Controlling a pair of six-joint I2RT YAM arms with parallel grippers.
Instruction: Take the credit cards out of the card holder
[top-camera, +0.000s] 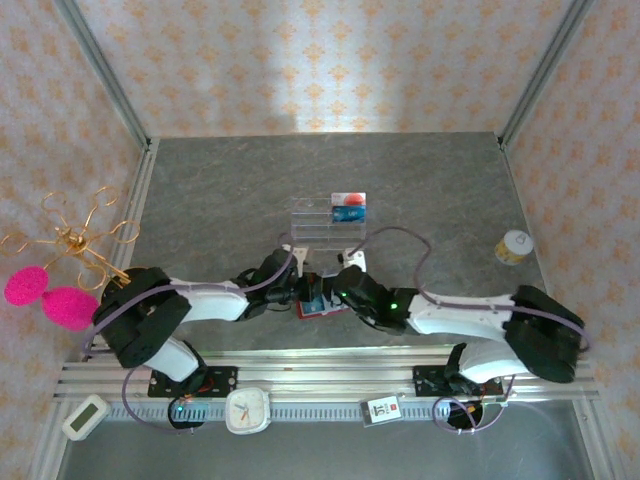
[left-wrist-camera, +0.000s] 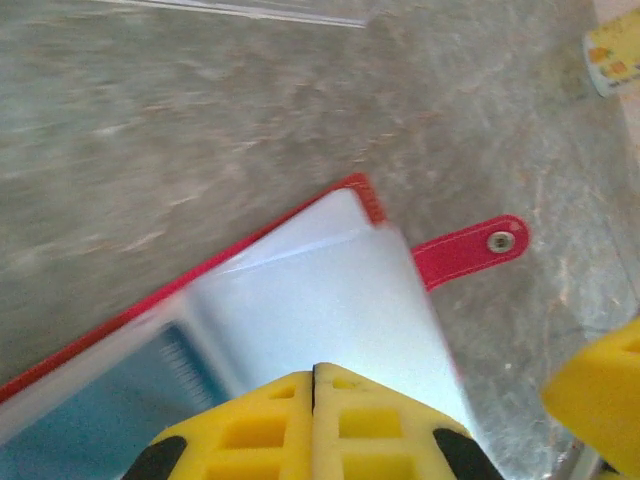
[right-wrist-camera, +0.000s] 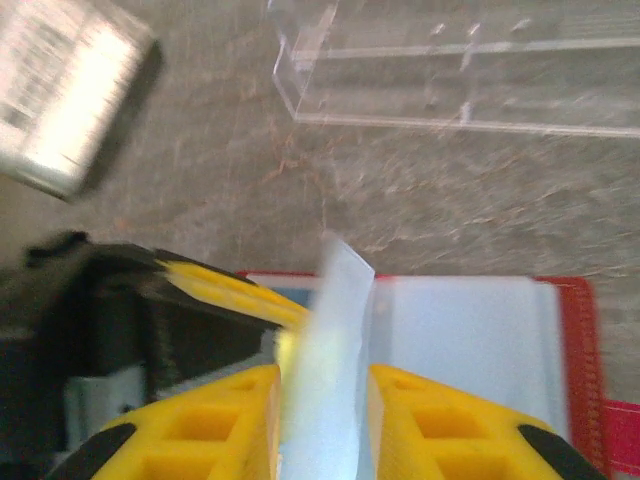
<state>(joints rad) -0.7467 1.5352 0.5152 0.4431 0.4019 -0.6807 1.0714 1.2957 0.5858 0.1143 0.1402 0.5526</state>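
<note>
Top external shows my two arms reaching inward, so that my left gripper and my right gripper meet over the card holder. It lies open on the grey table, close in front of my bases. Beyond it stands a clear rack, and on the rack's far step rest two credit cards, one pale with a red round mark and one blue, well apart from both my hands.

From the left wrist, my left gripper has its fingers pressed flat together with no gap, right over the holder's clear sleeves; whether a leaf is nipped between them I cannot tell. A blue card sits inside a sleeve to the left of them, and the snap tab lies flat on the table up to the right.

From the right wrist, my right gripper stands partly open, with one clear sleeve upright in the gap between its fingers; whether the pads press on it I cannot tell
</note>
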